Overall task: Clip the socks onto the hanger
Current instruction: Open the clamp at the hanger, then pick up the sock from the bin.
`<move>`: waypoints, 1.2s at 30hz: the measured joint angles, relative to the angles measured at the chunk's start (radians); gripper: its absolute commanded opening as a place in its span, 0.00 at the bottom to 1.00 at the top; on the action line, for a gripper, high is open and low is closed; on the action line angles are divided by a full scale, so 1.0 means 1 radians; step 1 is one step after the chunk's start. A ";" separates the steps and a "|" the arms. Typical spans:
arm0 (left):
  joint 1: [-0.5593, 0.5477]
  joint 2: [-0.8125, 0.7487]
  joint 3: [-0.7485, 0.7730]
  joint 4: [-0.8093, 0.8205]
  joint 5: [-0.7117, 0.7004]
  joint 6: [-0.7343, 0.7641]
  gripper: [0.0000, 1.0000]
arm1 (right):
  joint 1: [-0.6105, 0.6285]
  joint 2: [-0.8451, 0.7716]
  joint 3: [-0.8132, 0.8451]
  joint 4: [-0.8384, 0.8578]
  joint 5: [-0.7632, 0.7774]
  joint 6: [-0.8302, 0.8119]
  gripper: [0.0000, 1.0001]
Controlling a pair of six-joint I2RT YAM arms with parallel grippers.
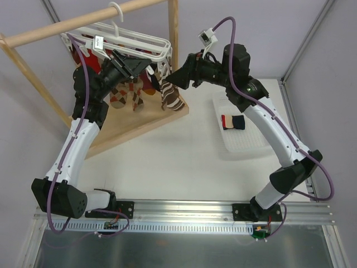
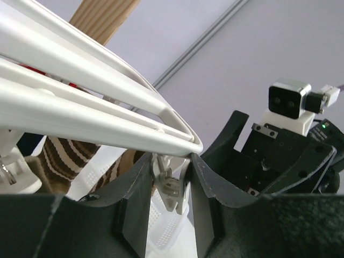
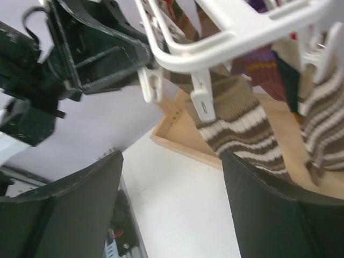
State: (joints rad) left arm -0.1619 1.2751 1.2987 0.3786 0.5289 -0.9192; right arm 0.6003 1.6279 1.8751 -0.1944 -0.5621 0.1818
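White plastic hanger (image 1: 139, 42), barred rectangular frame, hooked over a wooden rail (image 1: 83, 21) at the far left of the surface. Socks hang under it, left to right: red sock (image 1: 92, 61), brown-red argyle socks (image 1: 125, 95), brown-white striped sock (image 1: 170, 97). In the right wrist view the striped sock's cuff is pinched in a small white clip (image 3: 203, 99), with a second striped one at that view's right edge. Purple fabric also shows under the frame there.

Surface (image 1: 167, 162) is white. The rail's wooden stand base (image 1: 128, 125) sits on it at the far left. To the right is a white mesh basket (image 1: 245, 142) with a red sock and a navy sock (image 1: 239, 123) folded side by side inside. A metal track (image 1: 184, 209) runs along the near edge under the arm bases. Walls (image 1: 268, 33) are pale grey.

Left gripper (image 2: 172, 161) is up at the hanger's right corner, tips against the frame's underside. Its fingers are drawn close with a dangling clip (image 2: 167, 188) between the pads. Cannot tell whether they press it.

Right gripper (image 3: 171, 161) is just right of that corner, beside the striped sock. Its fingers are spread wide and hold nothing. In its wrist view the sock hangs beyond the gap, and its lower end is hidden behind the right finger (image 3: 269, 215). The basket socks lie well apart from both grippers.
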 measured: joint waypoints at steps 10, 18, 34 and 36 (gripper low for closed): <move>-0.001 -0.008 0.069 -0.171 -0.089 0.005 0.00 | -0.004 -0.142 -0.122 -0.169 0.357 -0.185 0.80; -0.002 -0.007 0.105 -0.243 -0.116 -0.022 0.00 | -0.044 -0.228 -0.266 -0.228 0.647 -0.249 0.81; -0.002 -0.008 0.105 -0.262 -0.121 -0.027 0.00 | -0.463 -0.094 -0.597 -0.150 0.731 -0.187 0.76; -0.002 -0.008 0.105 -0.262 -0.121 -0.027 0.00 | -0.470 -0.034 -0.597 -0.130 0.726 -0.171 0.74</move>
State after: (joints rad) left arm -0.1638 1.2675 1.4036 0.1165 0.4080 -0.9459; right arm 0.1303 1.5940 1.2785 -0.3244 0.1635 0.0109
